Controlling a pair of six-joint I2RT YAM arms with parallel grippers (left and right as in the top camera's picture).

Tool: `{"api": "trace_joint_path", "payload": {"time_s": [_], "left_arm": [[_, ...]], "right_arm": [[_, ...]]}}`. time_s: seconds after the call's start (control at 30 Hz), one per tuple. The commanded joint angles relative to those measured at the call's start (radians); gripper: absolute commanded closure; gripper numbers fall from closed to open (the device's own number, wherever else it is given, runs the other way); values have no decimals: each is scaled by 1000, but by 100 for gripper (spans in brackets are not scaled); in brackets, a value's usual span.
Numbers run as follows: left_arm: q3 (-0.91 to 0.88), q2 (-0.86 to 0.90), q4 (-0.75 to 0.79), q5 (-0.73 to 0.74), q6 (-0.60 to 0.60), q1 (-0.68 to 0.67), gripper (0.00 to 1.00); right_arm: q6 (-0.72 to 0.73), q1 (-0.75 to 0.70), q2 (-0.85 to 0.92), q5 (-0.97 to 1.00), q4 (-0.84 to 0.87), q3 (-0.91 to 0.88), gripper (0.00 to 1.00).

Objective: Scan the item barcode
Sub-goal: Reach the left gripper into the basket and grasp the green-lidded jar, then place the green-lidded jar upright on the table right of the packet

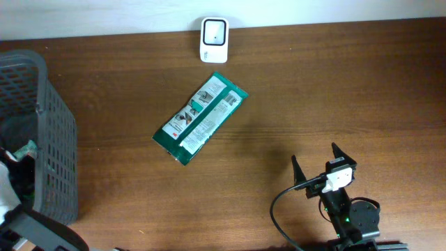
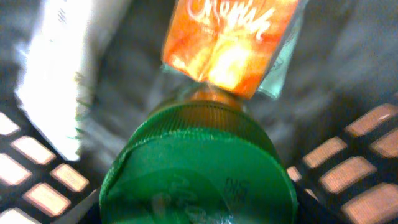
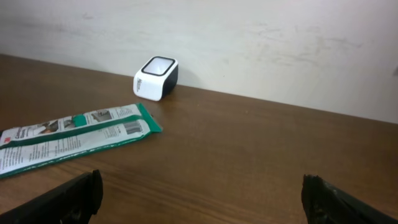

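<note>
Nearest the robot's edge of the wooden table (image 1: 362,84), well short of the scanner (image 1: 214,40) and off to its right, the right gripper (image 1: 313,155) hovers over bare wood. Its two dark fingers stand wide apart and hold nothing.

Far to the left of the scanner, at the table's left end, stands a grey mesh basket (image 1: 56,139). The left arm (image 1: 31,233) reaches down into it. The left gripper is down inside the basket, and its own camera barely shows its fingers. They are partly apart, but it cannot be told whether they are clamped on anything.

That camera sits very close to a bottle (image 2: 205,155), which is upright. The bottle's ribbed green cap (image 2: 199,180) fills the lower part of the view and a separate orange packet (image 2: 230,37) shows beyond it. A blurred white pack (image 2: 59,81) lies to the bottle's left.

On the open table, between the right gripper and the scanner and a little to the scanner's left, a long green-and-white packet (image 1: 201,118) lies flat and slantwise, printed side up. One end points toward the scanner but does not touch it. A barcode (image 3: 131,127) shows near that end.

The scanner is a small white box with a dark-rimmed window on top. It sits at the far edge of the table, against the pale wall (image 3: 261,43).
</note>
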Motion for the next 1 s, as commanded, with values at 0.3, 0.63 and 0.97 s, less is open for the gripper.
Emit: {"api": "trace_joint_path", "payload": {"time_s": [0.3, 0.63, 0.97], "left_arm": [[951, -96, -272, 232, 2, -340, 59], [945, 57, -247, 169, 2, -1117, 58], [945, 589, -179, 180, -6, -1489, 56]], "right_arm": [[4, -6, -8, -10, -5, -5, 2], [4, -6, -8, -10, -5, -5, 2], [4, -6, -8, -10, -5, -5, 2]]}}
